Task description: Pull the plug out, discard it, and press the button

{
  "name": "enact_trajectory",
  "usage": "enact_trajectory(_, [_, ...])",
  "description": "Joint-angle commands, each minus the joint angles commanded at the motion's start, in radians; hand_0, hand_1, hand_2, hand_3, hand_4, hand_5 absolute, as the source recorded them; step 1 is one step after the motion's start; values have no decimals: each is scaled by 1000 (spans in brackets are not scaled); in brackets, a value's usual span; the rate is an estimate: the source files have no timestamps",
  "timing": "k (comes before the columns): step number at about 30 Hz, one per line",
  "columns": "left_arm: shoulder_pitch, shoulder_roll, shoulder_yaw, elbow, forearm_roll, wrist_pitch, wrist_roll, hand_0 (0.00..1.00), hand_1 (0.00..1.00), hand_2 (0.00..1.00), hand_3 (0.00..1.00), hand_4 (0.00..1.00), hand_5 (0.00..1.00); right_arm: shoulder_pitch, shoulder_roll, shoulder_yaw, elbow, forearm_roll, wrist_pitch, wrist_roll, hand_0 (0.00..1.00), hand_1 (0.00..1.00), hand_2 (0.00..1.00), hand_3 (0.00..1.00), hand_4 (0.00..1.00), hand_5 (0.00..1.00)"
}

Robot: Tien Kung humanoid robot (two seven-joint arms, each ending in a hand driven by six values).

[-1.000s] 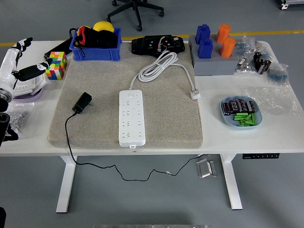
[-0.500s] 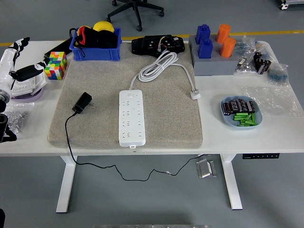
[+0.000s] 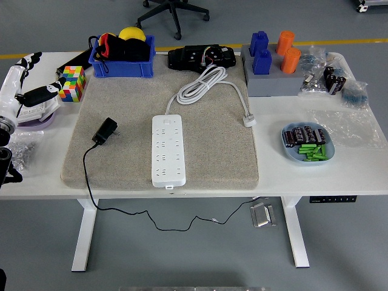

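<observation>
A white power strip lies lengthwise in the middle of a grey mat, with no plug in its sockets. Its white cord is coiled behind it and ends in a white plug on the mat. A black plug adapter lies on the mat to the strip's left, its black cable hanging over the table's near edge. My left hand is at the far left edge, fingers spread, holding nothing. My right hand is out of view.
A colour cube and a blue bin stand at the back left. A black device sits on the mat's back edge. Blue and orange blocks on a grey base and a blue dish of batteries are at the right.
My left hand has shifted slightly at the left edge. Nothing on the mat has moved.
</observation>
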Motion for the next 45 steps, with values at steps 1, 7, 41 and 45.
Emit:
enact_trajectory(1, [0,0,-1,-1,0,1,-1,964,981,961,922,765,270,0,1,0,0,0,0,0,767,729,724,713,883,658])
enact_trajectory(7, [0,1,-3,-7,4,2,-2,963,980,961,920,760,274,0,1,1,1,0,1,-1,767,729,724,713,883,658])
enact_trajectory(41, [3,7,8,-27,-4,-2,5,958,975,959,918,735,287,9,2,8,2,0,-2,2,767,729,724,713,883,658])
enact_trajectory(45, [2,9,7,-30,-5,-5,8,954,974,959,925,735,287,9,1,10,1,-1,-2,2,767,729,724,713,883,658])
